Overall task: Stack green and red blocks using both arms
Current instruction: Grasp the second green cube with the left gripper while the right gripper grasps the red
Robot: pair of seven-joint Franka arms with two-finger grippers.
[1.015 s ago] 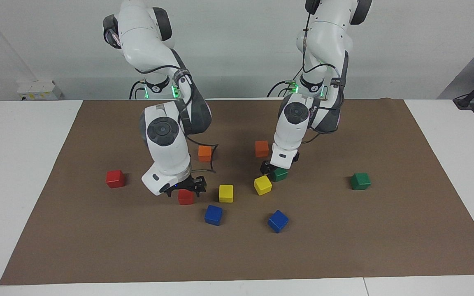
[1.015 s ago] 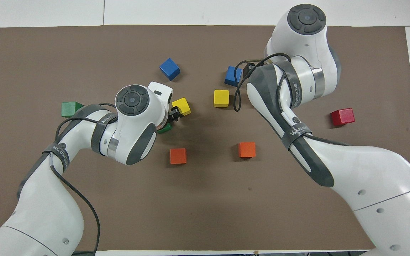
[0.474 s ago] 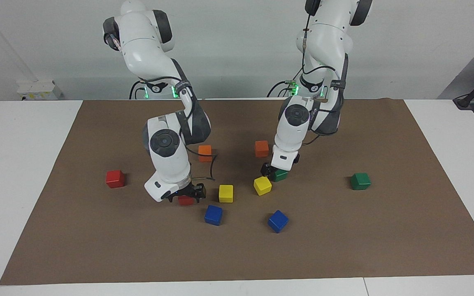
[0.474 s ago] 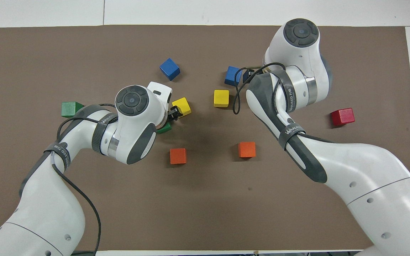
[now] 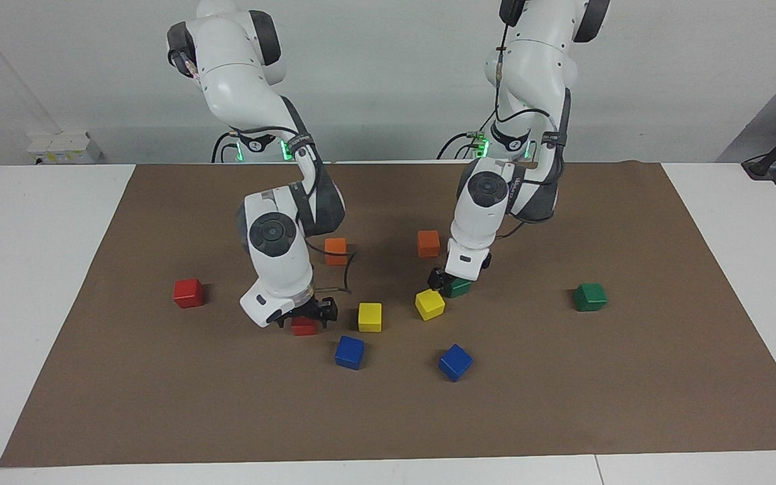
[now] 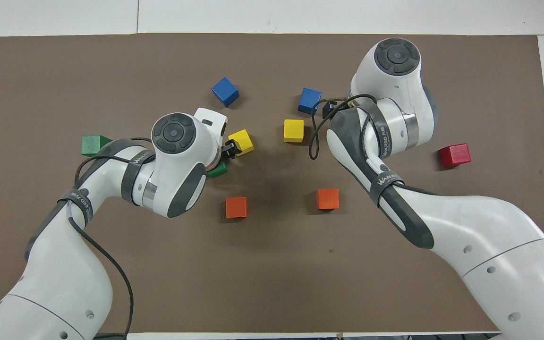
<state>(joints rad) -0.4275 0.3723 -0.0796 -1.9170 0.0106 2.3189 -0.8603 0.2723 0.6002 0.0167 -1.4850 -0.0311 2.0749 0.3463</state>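
- A loose red block (image 5: 188,293) sits alone toward the right arm's end of the brown mat (image 5: 630,404).
- The right gripper (image 5: 304,316) is down over a second red block (image 5: 304,328), fingers spread either side of it.
- Yellow cube (image 5: 370,316) lies just beside it.
- The left gripper (image 5: 447,283) stands low at a green block (image 5: 459,287), fingers apart, a tilted yellow cube (image 5: 430,304) close by.
- Another green block (image 5: 590,296) rests well apart toward the left arm's end.

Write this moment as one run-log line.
left gripper: open, at green block | right gripper: open, over red block | stack: none
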